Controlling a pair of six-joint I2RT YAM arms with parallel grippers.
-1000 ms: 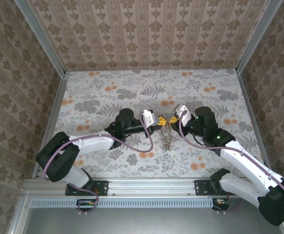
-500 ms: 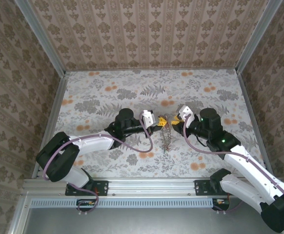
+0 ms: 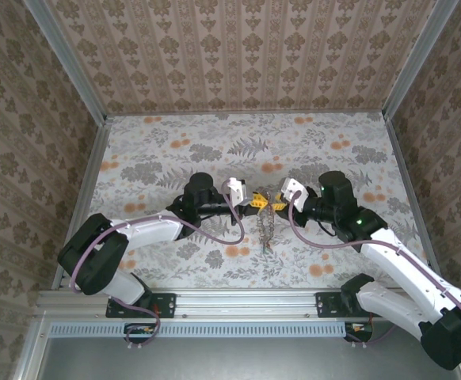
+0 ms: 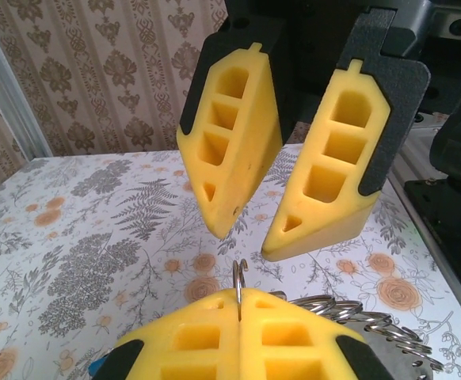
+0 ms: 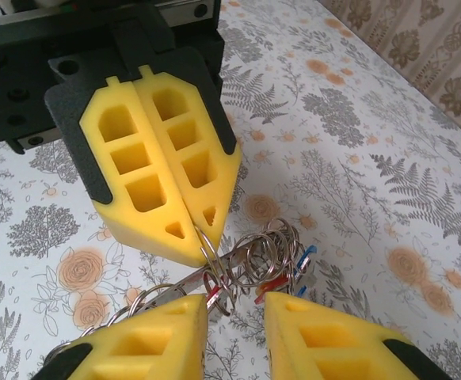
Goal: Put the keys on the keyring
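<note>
Top external has the two arms meeting nose to nose over the middle of the table point(image 3: 175, 150), left gripper point(image 3: 252, 200) and right gripper point(image 3: 276, 199) almost tip to tip. The keyring point(image 3: 267, 226) dangles from the spot between them, its long axis running toward the near edge in that view

From the right wrist cam, the left one's yellow pads point(image 5: 159, 182) are pressed tight together, pinching a thin loop of wire right at their tip, which looks to me like part of the keyring. The keys point(image 5: 276, 269), with red and blue tags peeking out, bunch up just below and to the side of that pinch

The right gripper's fingers point(image 4: 325, 174) stand spread with a clear gap and I can't see anything clamped in there. A bit of wire sits close to one pad, touching or not I can't tell

So the bit that matters: the pinched loop sits straight ahead of the right gripper's gap, basically on its centreline, while the bundle hangs off below. The left is just the holder, so I reckon the right does the threading, and it needs to come in along the loop's plane, not across it
</note>
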